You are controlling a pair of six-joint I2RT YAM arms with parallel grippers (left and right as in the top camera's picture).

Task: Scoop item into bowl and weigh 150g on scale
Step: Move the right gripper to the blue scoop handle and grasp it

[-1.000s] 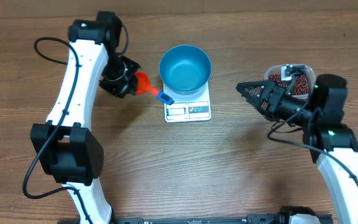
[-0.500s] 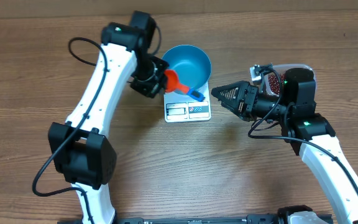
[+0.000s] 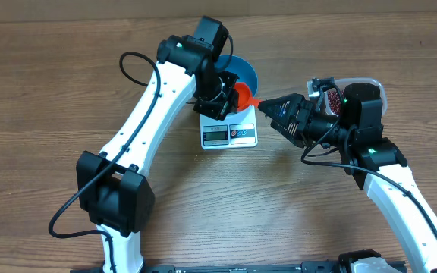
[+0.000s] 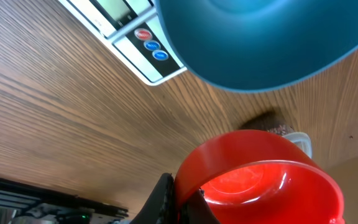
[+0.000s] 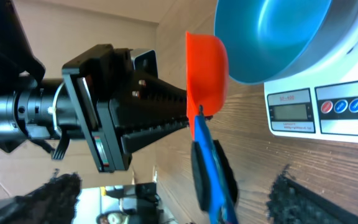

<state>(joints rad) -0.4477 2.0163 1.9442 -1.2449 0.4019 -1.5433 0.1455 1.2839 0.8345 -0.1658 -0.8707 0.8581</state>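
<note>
The scale (image 5: 328, 99) is the only thing with lettering. In the right wrist view, at the right of the frame, a short line of small print sits on its white face just above the grey display (image 5: 289, 112). It may read "SF-400", though it is too blurred to be sure. No digits can be made out on the display. The round buttons (image 5: 340, 106) beside it, one red and two blue, bear marks too small to read. In the other two views the scale's print is illegible.

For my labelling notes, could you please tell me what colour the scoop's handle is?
The handle is blue, clearest in the right wrist view.
</note>
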